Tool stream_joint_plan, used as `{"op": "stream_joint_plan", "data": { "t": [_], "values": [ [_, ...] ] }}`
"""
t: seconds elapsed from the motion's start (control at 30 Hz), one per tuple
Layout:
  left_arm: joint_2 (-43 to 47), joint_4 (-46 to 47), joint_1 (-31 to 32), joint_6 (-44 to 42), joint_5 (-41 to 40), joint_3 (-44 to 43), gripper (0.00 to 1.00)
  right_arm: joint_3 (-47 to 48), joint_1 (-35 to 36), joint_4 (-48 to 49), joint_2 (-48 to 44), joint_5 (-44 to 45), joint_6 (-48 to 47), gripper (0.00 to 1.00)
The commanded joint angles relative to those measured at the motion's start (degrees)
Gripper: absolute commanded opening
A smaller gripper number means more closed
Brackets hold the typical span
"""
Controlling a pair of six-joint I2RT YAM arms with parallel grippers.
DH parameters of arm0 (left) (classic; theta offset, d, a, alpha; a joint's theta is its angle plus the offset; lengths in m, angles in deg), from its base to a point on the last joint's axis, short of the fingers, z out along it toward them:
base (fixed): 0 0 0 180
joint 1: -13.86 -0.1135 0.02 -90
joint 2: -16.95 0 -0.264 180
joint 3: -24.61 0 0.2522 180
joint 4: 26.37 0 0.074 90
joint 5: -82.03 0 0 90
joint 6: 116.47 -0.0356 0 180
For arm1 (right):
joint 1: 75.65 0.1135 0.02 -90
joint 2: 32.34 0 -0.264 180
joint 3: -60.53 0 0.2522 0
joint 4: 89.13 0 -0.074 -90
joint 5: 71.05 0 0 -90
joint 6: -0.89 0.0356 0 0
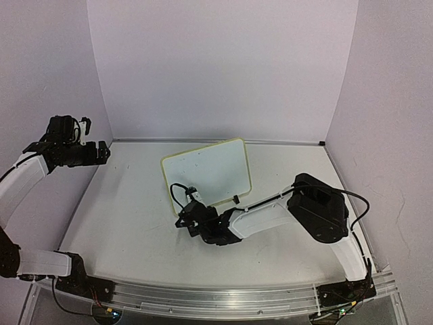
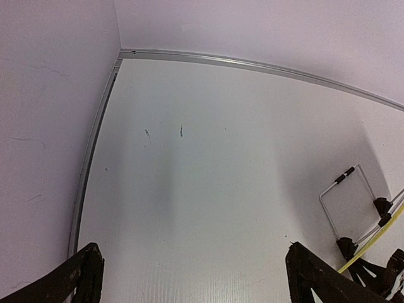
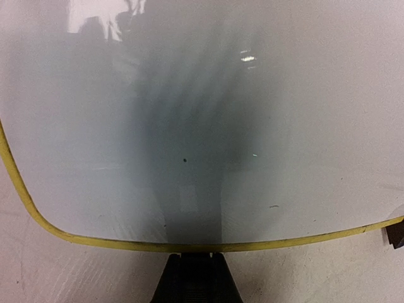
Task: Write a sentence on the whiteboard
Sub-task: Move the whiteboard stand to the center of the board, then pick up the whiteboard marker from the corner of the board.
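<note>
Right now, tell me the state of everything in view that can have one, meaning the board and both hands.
whiteboard: propped up and leaning back, no sentence on its face, only one small dark speck.
left hand: open, nothing between its fingers, held high at the left, away from the whiteboard.
right hand: shut, low at the whiteboard's bottom edge and facing it; no pen shows in it.

Had open table (image 2: 208, 189) ahead of the left gripper (image 2: 193, 259), right up to the back wall (image 2: 252, 25); was hemmed in close on its left by the side wall (image 2: 44, 126). Met the whiteboard (image 3: 202, 126) square ahead of the right gripper (image 3: 196, 262), blocking the whole way forward, one black foot (image 3: 396, 235) low to its right; had bare table only below the yellow rim (image 3: 126, 243) and off to its left.
</note>
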Motion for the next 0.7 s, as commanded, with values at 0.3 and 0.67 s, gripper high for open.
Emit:
{"op": "stream_joint_plan", "data": {
  "t": [0.3, 0.67],
  "values": [
    [1.00, -0.23, -0.04, 1.39, 1.07, -1.10, 0.99, 6.56, 0.14, -7.73, 1.41, 7.11, 12.90, 0.19],
    [0.87, -0.26, -0.04, 1.97, 1.63, -0.94, 0.99, -8.42, 1.87, 0.86, -13.55, -5.54, 6.57, 0.68]
  ]
}}
